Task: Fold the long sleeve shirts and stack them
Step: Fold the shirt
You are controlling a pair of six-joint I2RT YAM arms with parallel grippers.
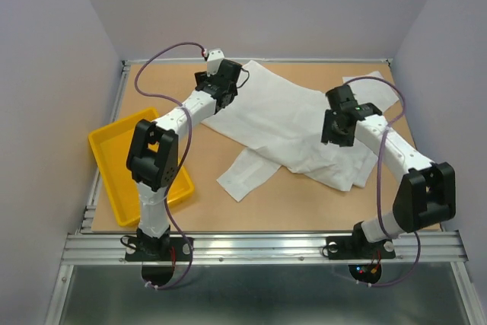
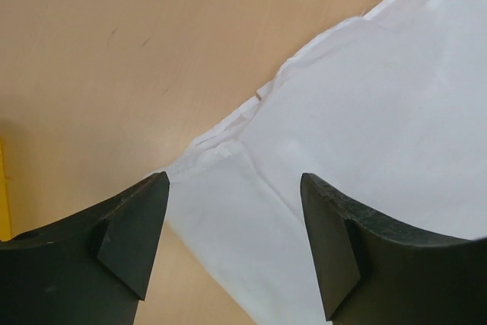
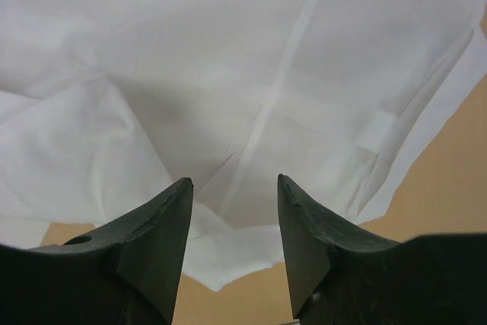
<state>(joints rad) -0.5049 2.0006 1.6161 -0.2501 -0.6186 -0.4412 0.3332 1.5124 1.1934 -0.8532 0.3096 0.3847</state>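
Observation:
A white long sleeve shirt [image 1: 285,123] lies spread and rumpled across the middle and back of the table, one sleeve [image 1: 247,173] trailing toward the front. My left gripper [image 1: 221,93] is open above the shirt's left edge; the left wrist view shows the white fabric [image 2: 365,112] between and beyond its fingers [image 2: 137,226]. My right gripper [image 1: 338,131] is open above the shirt's right part; the right wrist view shows creased cloth [image 3: 251,74] under its fingers [image 3: 163,226], with nothing held.
A yellow plastic tray [image 1: 125,154] sits at the left, partly under the left arm. The wooden table [image 1: 304,203] shows bare at the front, bounded by metal rails and grey walls. Purple cables loop over both arms.

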